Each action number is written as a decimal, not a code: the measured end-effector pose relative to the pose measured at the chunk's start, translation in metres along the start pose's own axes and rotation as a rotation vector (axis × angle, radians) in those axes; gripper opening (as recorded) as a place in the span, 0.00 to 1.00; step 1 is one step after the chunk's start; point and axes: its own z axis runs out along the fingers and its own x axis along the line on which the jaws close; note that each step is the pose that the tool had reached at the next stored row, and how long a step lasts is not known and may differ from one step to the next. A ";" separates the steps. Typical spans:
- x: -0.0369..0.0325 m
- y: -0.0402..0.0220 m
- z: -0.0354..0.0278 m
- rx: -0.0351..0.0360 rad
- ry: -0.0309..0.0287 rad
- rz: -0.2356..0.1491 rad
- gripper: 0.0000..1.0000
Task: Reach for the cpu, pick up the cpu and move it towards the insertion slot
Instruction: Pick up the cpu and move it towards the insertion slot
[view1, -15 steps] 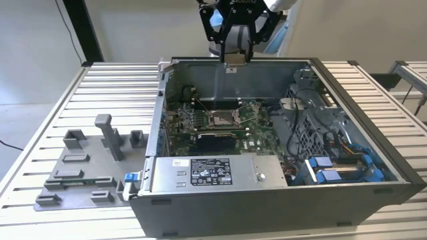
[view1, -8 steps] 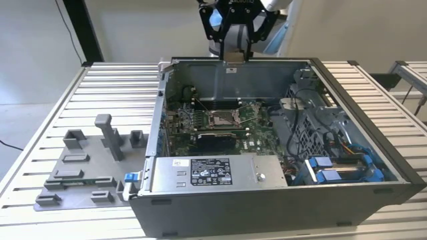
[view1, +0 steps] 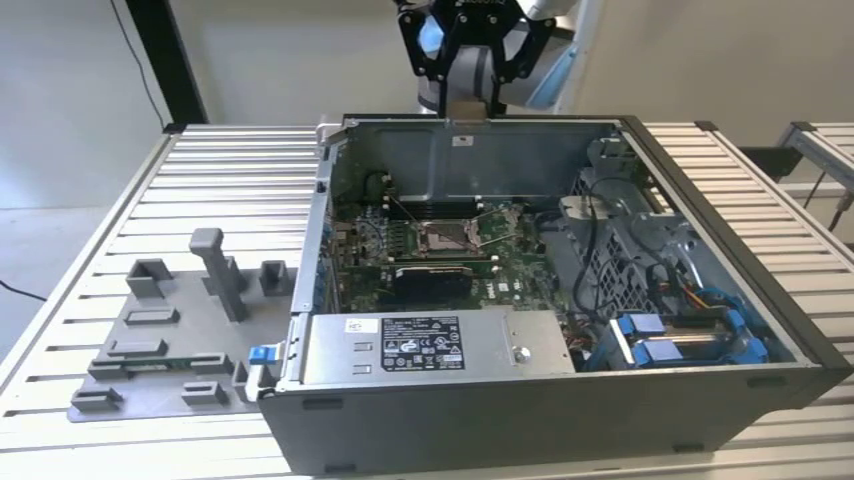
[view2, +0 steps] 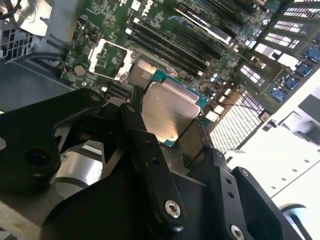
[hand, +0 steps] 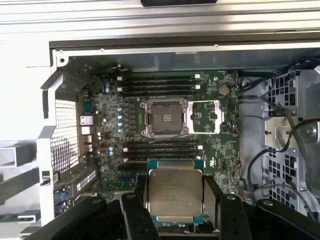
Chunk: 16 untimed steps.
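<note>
a: where is the cpu (hand: 175, 193) sitting?

b: between the two black fingers (hand: 134, 215) of the gripper (hand: 175, 200), which are closing on its opposite edges and holding it up above the motherboard (hand: 220, 150). it is showing a flat, pale silver lid with rounded corners on a thin green square base, and the second wrist view is showing the same chip (view2: 169, 111) catching a dull metallic sheen.

a: and the insertion slot?

b: the insertion slot (hand: 164, 117) is lying on the green board, well apart from the chip. it is a square socket with a shiny silver frame, a dark brownish centre and its hinged metal plate folded open beside it. long black memory slots (hand: 159, 83) are running in rows on either side of it.

a: what is surrounding all that?

b: a grey sheet-metal computer case (view1: 561, 400) lying open on a ribbed aluminium table (view1: 214, 190). in the exterior view the arm is hanging over the case's far wall, and a grey plastic fixture (view1: 174, 330) with upright blocks is resting on the table at the exterior view's left. black cables (hand: 280, 145) are curling over a perforated metal cage.
</note>
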 end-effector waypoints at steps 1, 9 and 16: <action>0.0001 0.0022 0.0004 0.0001 -0.0001 0.001 0.00; 0.0007 0.0107 0.0011 0.0000 -0.0015 0.005 0.00; 0.0011 0.0176 0.0015 0.0001 -0.0017 0.006 0.00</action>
